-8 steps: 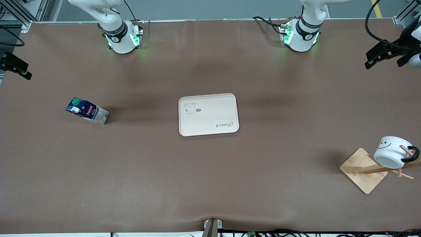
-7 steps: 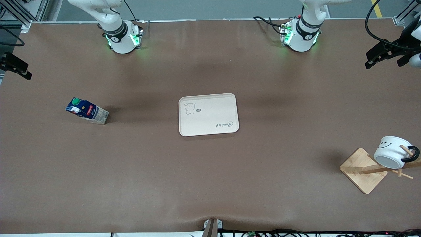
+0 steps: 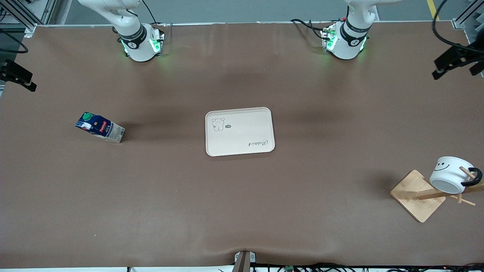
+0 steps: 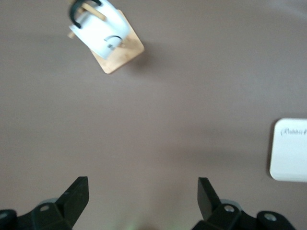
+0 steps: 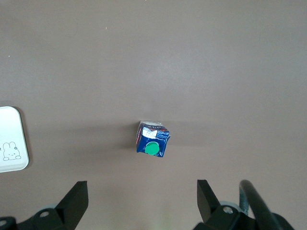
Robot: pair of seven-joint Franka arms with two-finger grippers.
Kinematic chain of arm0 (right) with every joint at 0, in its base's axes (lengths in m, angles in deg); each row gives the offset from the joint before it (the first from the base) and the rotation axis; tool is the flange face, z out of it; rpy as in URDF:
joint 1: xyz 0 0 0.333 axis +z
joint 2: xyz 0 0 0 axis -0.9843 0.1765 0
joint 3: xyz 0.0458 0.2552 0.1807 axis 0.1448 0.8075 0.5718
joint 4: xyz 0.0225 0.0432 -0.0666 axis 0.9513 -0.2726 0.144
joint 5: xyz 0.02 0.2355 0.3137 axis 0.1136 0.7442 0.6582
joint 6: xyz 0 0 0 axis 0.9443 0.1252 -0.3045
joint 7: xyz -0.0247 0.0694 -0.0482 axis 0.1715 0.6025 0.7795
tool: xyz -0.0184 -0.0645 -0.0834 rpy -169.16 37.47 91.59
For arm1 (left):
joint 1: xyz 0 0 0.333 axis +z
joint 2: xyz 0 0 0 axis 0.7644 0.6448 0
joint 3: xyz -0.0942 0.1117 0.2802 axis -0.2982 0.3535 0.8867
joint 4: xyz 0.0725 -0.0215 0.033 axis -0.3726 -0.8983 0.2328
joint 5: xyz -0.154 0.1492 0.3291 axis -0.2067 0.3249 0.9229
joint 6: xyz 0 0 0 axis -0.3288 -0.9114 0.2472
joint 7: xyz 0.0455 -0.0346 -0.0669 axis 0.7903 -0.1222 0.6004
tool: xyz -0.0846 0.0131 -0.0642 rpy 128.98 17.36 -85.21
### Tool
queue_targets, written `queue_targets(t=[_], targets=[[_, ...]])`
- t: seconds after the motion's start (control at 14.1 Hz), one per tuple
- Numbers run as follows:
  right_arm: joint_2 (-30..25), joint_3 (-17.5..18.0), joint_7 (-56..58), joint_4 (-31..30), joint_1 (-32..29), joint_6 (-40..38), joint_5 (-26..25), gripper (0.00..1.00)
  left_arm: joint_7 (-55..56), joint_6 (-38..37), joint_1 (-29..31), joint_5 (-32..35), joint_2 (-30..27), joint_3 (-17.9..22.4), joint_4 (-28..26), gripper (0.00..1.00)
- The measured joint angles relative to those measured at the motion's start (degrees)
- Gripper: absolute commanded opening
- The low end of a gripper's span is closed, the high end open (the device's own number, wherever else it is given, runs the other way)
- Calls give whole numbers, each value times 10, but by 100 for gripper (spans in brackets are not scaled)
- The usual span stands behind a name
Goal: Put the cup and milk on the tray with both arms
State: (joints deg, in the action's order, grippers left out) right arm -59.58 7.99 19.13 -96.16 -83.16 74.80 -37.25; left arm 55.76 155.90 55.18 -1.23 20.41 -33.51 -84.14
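Two wrist views show what the front view cuts off: the left gripper (image 4: 143,191) hangs spread wide and empty over bare tabletop (image 3: 242,204) between the cup (image 3: 450,174) and the tray (image 3: 239,131), and the right gripper (image 5: 142,192), likewise released, hangs over the upright milk (image 3: 100,127). Only the front view shows the whole layout: the tray at mid-table with open room all around, the milk toward the right arm's end, the cup hung on a wooden rack (image 3: 419,195) by the edge at the left arm's end.
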Motion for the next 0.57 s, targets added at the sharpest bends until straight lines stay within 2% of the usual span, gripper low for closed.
queue_targets(t=[0.28,0.57], targets=[[2,0,0,0,0,0,0,100,-2,49,60,0,35,2,-8,100],[2,0,0,0,0,0,0,100,-2,176,103,-9,43,2,-86,100]])
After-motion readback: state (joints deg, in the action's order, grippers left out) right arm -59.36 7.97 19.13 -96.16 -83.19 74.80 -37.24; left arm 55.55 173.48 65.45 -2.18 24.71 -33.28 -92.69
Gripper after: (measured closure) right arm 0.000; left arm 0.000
